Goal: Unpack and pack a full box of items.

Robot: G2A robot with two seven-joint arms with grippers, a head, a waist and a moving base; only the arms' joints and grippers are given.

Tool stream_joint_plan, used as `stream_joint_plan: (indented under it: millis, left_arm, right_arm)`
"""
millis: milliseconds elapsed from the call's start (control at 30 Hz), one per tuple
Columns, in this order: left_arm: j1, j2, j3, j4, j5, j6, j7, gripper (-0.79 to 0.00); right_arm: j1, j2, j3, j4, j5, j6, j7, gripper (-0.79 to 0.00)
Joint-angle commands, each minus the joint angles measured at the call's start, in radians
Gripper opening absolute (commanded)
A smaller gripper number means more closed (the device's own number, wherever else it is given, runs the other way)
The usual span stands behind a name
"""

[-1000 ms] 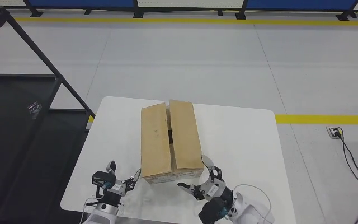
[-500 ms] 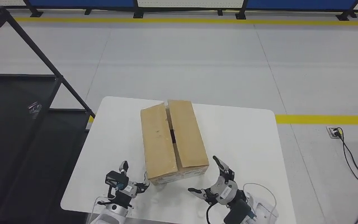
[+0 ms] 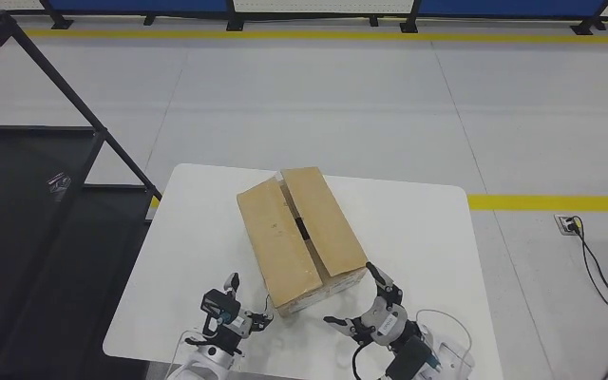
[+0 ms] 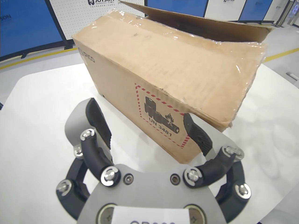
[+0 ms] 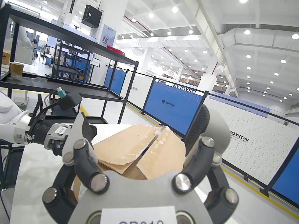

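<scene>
Top view gives us a brown cardboard box [image 3: 299, 237] lying askew on the white desk [image 3: 418, 237]. Its long sides are slanted against the desk's edges, and its near end is close to the front edge, the one by the robot. Its two top flaps [image 3: 323, 223] are folded down with a dark slit between them. From the left wrist we see the farther flap standing a little proud of the other. The box's long left side carries a red-bordered warning label [image 4: 161, 122]. The left claw [image 4: 139, 109] sits low at the front edge with its fingers spread wide, and the box's near left corner lies in the gap. One black pad [image 4: 197, 134] is just beside the labelled side, though we cannot tell whether it touches. The right claw [image 5: 142, 113] is at the box's near right corner, also spread wide and holding nothing, with the flaps showing between its fingers.
</scene>
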Motion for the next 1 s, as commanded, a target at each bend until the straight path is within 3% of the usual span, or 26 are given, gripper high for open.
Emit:
stream_joint_plan:
  millis: [0,367,967]
  left_arm:
    - [0.005,0.002,-0.013,0.003,-0.009,-0.004,-0.003,0.000]
    - [0.032,0.018,-0.070,-0.003,-0.017,-0.118,-0.011,0.000]
    - [-0.030,0.011,0.020,0.011,0.014,-0.132,-0.034,0.000]
  right_arm:
    - [0.004,0.000,-0.004,0.005,0.004,0.003,0.000,0.000]
    - [0.023,0.001,-0.019,0.029,0.020,0.011,0.002,0.000]
    - [-0.012,0.012,-0.003,0.023,0.034,0.034,-0.021,0.000]
